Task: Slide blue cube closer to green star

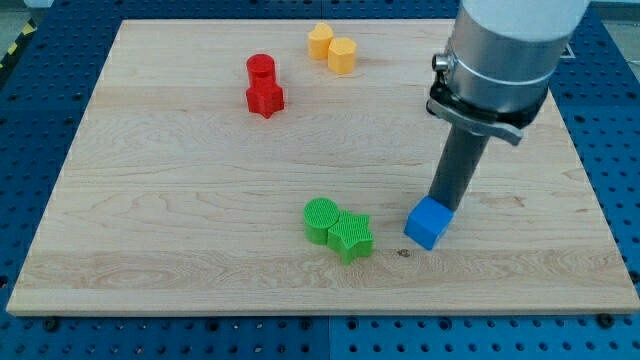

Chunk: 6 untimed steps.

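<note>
Blue cube [429, 222] sits just right of green star [351, 237], apart. Your tip [441, 206] meets cube's upper-right; end effector is a bare rod, grips nothing. Cube looks light, rigid; may pivot, so push face-centre.

Pale wooden board [200, 180], light tan grain, lies on a blue perforated surface [610, 120]. Blue cube [429, 222]: bright, plain. Just left of it, green star [351, 236] and green cylinder [321, 219], both ribbed. Red cylinder [260, 70] and red star [265, 98], solid red. Two yellow-orange blocks [332, 47]. My tip [441, 204] dark grey, below a silver housing [505, 50].
</note>
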Tool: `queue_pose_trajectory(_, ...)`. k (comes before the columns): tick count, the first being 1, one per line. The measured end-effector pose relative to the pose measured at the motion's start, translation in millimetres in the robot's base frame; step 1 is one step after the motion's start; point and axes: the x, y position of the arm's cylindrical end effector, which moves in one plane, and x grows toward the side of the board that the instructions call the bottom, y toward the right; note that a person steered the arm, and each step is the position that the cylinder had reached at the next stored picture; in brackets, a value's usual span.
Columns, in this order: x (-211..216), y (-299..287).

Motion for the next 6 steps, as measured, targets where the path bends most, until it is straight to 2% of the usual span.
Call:
queue_pose_trajectory(2, 40, 24)
queue_pose_trajectory(3, 42, 23)
queue_pose_trajectory(5, 40, -24)
queue_pose_trajectory(6, 38, -28)
